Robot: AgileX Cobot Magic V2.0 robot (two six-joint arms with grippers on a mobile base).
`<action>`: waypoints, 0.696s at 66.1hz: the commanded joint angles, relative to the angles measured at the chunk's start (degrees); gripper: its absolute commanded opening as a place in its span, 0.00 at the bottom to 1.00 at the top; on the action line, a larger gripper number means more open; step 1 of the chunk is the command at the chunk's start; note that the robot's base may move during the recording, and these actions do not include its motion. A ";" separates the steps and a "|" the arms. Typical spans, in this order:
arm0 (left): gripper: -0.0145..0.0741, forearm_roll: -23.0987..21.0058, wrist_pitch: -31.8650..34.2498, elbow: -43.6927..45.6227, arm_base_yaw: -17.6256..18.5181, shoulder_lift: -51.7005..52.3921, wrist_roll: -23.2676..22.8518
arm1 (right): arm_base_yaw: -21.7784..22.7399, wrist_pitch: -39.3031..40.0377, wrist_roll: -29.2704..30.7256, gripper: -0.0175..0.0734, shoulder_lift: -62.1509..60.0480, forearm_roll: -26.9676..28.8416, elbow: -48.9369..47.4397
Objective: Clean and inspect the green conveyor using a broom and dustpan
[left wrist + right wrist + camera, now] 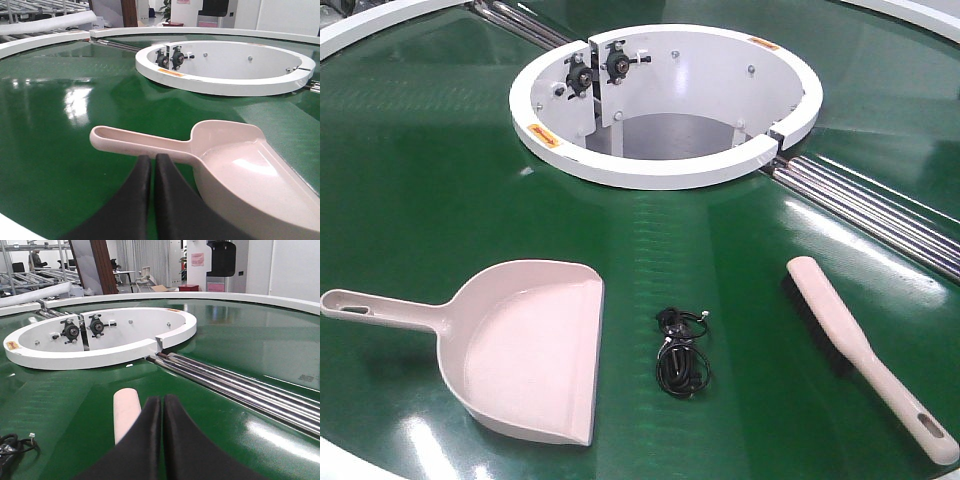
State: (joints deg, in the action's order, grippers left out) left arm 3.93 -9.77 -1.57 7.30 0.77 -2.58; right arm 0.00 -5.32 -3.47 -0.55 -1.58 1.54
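Observation:
The glossy green conveyor fills the front view, with its white ring hub behind. A pale pink dustpan lies at the front left, handle pointing left. On the right lies the broom, black bristles along its left side. Neither gripper shows in the front view. In the left wrist view my left gripper is shut and empty, its tips just short of the dustpan's handle. In the right wrist view my right gripper is shut and empty, with the broom's far end just to its left.
A tangled black cable lies on the belt between dustpan and broom, also at the left edge as the cable. Metal rollers run diagonally right of the hub. The conveyor's white rim curves along the front left corner.

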 commanded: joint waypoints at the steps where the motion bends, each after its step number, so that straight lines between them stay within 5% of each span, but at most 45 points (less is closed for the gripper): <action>1: 0.16 -0.04 3.92 -1.81 0.37 0.75 -0.50 | 0.30 4.21 0.27 0.18 -1.07 -0.22 1.27; 46: 0.16 -0.04 3.92 -1.81 0.37 0.75 -0.50 | 0.30 4.21 0.27 0.18 -1.07 -0.22 1.27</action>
State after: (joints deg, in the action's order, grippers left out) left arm 3.93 -9.77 -1.57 7.30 0.77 -2.58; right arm 0.00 -5.32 -3.47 -0.55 -1.58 1.54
